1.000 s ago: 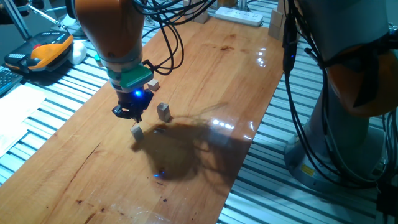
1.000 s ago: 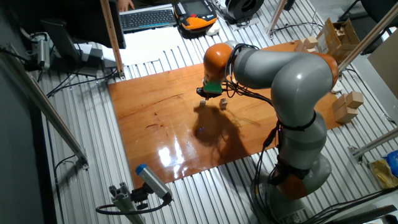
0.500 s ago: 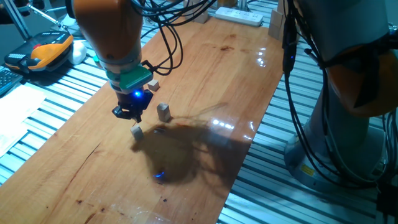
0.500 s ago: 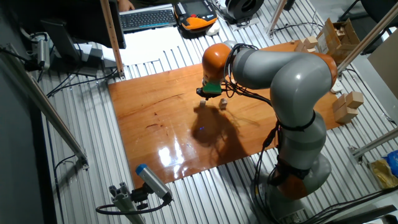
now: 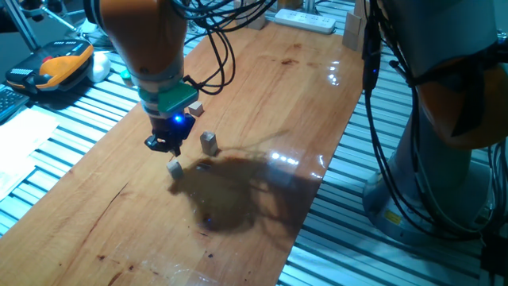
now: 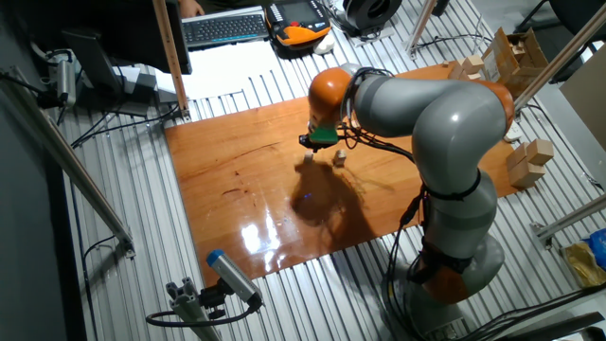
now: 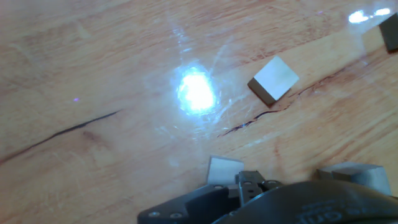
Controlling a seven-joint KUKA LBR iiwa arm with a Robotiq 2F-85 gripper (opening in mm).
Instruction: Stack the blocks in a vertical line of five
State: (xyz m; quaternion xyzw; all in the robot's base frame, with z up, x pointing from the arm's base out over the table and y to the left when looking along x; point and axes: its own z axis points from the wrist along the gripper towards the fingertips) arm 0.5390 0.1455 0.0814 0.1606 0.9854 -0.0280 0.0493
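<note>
A small pale cube (image 5: 175, 168) lies alone on the wooden table (image 5: 262, 95). It also shows in the hand view (image 7: 273, 79) and the other fixed view (image 6: 310, 158). To its right stands a short pile of cubes (image 5: 209, 143), about two high, also in the other fixed view (image 6: 339, 158). It shows at the hand view's lower right. Another cube (image 5: 195, 108) lies behind the hand. My gripper (image 5: 165, 147) hovers just above the table, beside and above the lone cube, which lies ahead of the fingertips (image 7: 224, 169), not between them. The jaws look shut and empty.
Much larger pale wooden blocks (image 6: 528, 161) and boxes (image 6: 492, 62) stand past the table's far end. A white power strip (image 5: 305, 20) lies at the table's end. An orange pendant (image 5: 55, 67) and a keyboard (image 6: 222, 28) lie off the table. Cables hang from the arm.
The hand has barely shifted. The blue light spot on the table below it has faded. No cube has moved.
</note>
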